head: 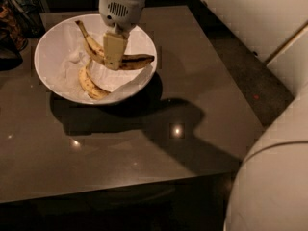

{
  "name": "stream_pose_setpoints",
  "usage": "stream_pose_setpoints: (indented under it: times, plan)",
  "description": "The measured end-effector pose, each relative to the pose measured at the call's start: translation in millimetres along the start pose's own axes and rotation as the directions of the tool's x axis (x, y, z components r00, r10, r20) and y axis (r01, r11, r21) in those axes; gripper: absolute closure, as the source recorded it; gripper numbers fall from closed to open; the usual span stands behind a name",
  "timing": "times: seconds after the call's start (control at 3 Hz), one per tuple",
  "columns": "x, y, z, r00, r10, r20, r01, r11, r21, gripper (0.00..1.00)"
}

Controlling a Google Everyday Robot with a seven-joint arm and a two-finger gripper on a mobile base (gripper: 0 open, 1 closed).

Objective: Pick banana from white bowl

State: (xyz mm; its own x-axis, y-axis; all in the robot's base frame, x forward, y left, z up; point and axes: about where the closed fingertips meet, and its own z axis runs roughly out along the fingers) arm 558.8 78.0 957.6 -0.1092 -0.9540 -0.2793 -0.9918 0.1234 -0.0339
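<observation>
- pincer hangs over the bowl, fingers closed on the banana at its middle.
- banana spans the bowl, stem up-left, dark end right.
- shorter banana lies below it.
- bowl sits on the counter.

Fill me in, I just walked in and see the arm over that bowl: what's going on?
The robot is going for a banana. Its arm reaches down into the white bowl, and the gripper sits right at the middle of the banana, the longer one with the dark end. A shorter speckled banana lies beside it on the crumpled paper lining the bowl. The bowl stands on a dark table. Whether the banana has left the paper yet is not clear.
</observation>
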Motion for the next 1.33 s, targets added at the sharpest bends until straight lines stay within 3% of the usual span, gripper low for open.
stream_pose_setpoints:
  times: [0.33, 0.67, 1.33]
  plan:
    - [1.3, 27.8, -8.0, 0.998, 0.051, -0.025, -0.052, 0.9984, -0.023, 1.0]
    - [7.7, 66.4, -17.8, 0.995, 0.101, -0.009, -0.101, 0.993, -0.06, 1.0]
    - [37.6, 133.7, -30.0, 0.981, 0.191, 0.01, -0.189, 0.9743, -0.123, 1.0]
